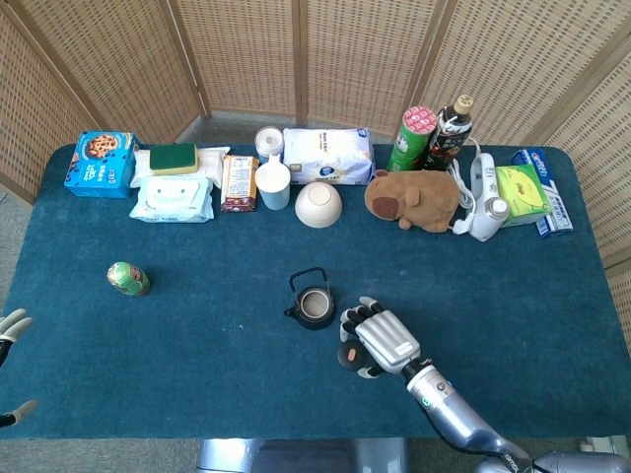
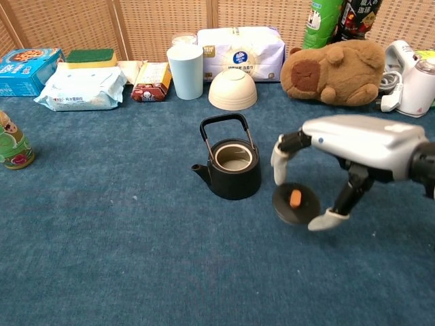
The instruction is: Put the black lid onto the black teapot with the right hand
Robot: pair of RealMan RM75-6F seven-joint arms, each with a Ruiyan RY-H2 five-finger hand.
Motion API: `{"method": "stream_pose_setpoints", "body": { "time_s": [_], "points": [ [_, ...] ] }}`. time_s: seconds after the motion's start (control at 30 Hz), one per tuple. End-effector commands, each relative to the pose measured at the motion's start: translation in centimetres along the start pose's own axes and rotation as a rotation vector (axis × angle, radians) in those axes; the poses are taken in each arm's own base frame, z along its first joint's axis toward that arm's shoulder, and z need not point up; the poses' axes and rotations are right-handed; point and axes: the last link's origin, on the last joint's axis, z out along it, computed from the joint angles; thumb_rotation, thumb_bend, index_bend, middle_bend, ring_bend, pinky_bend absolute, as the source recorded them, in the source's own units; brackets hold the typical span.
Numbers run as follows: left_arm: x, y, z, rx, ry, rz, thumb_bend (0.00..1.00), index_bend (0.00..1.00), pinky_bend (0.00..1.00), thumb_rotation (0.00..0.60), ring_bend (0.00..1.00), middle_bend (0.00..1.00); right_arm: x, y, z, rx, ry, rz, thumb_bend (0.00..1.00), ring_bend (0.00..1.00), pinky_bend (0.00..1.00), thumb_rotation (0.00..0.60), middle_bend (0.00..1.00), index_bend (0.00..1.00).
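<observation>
The black teapot (image 2: 232,168) (image 1: 315,305) stands uncovered mid-table, handle upright, spout toward the left. My right hand (image 2: 340,159) (image 1: 380,342) holds the black lid (image 2: 295,203) (image 1: 349,355), with its orange knob, between thumb and fingers, lifted off the cloth just to the right of the teapot. The lid is level with the teapot's body and does not touch it. In the head view the hand leaves most of the lid in view. My left hand (image 1: 12,330) shows only as pale fingertips at the far left edge of the head view, spread apart and empty.
Along the back of the blue table (image 2: 122,258) stand a white cup (image 2: 185,70), an upturned bowl (image 2: 232,89), a plush capybara (image 2: 334,71), a wipes pack (image 2: 81,87), boxes and bottles. A green figurine (image 2: 12,142) sits at the left.
</observation>
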Motion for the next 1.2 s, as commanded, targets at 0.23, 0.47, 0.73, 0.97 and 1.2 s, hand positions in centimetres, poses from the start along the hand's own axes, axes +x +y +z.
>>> {"method": "stream_pose_setpoints", "body": {
  "time_s": [0.23, 0.47, 0.73, 0.97, 1.2],
  "points": [
    [-0.1, 0.0, 0.0, 0.000, -0.004, 0.003, 0.08, 0.00, 0.10, 0.600, 0.00, 0.00, 4.0, -0.7, 1.1, -0.031, 0.072, -0.029, 0.13, 0.25, 0.10, 0.600, 0.28, 0.49],
    [-0.3, 0.2, 0.1, 0.001, -0.014, 0.010, 0.08, 0.00, 0.10, 0.600, 0.00, 0.00, 4.9, -1.7, 3.0, -0.042, 0.069, -0.027, 0.13, 0.25, 0.10, 0.600, 0.28, 0.50],
    [-0.3, 0.1, 0.2, 0.009, -0.015, 0.008, 0.08, 0.00, 0.10, 0.600, 0.00, 0.00, 4.6, -2.0, 5.9, -0.089, 0.057, -0.022, 0.13, 0.25, 0.10, 0.600, 0.28, 0.50],
    [-0.1, 0.0, 0.1, 0.012, -0.015, 0.003, 0.08, 0.00, 0.10, 0.600, 0.00, 0.00, 3.7, -1.9, 7.4, -0.144, 0.052, -0.012, 0.13, 0.25, 0.10, 0.600, 0.28, 0.50],
    [0.0, -0.1, 0.1, 0.014, -0.014, -0.003, 0.08, 0.00, 0.10, 0.600, 0.00, 0.00, 3.1, -1.8, 7.9, -0.179, 0.048, -0.001, 0.13, 0.24, 0.10, 0.600, 0.27, 0.51]
  ]
}}
